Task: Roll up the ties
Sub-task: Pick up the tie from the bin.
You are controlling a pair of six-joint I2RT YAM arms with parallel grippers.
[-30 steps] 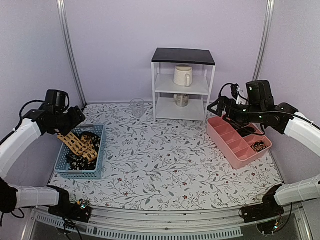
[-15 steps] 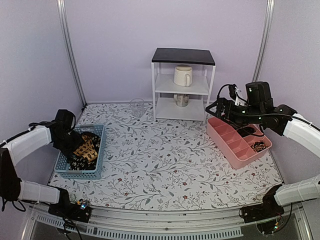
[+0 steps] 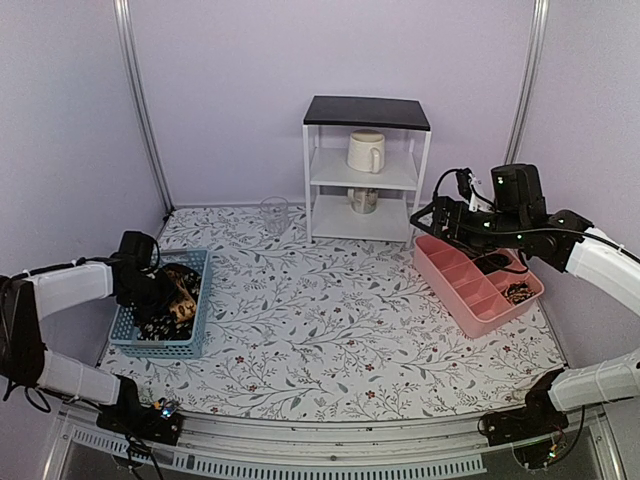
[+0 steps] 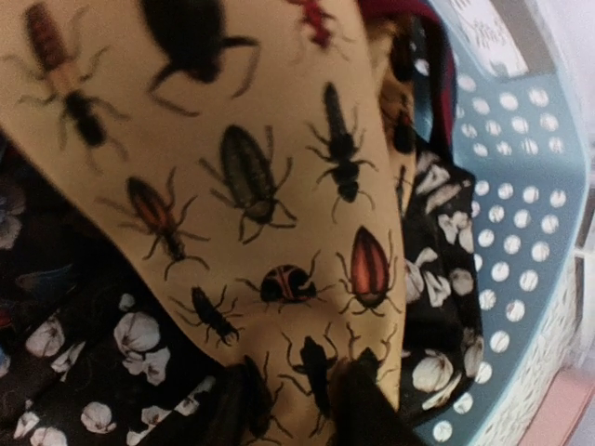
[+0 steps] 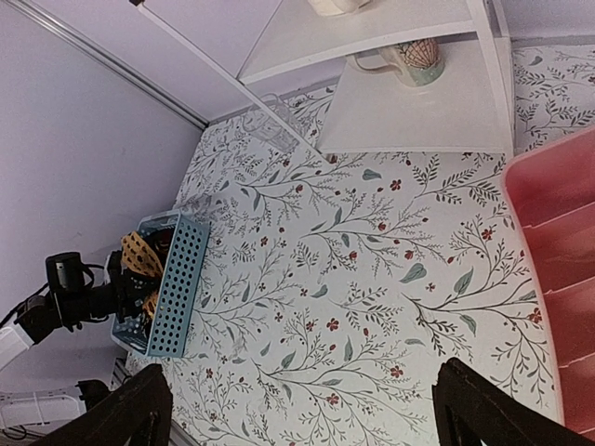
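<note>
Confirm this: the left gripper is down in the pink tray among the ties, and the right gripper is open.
Not the pink tray: the left gripper is down in the blue basket among the ties, as the top external view shows. The rest holds.

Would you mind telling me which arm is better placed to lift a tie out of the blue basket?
Left. The left tool is down in the basket, closing on the tan tie. The right tool hangs open by the pink tray, across the table from the basket.
</note>
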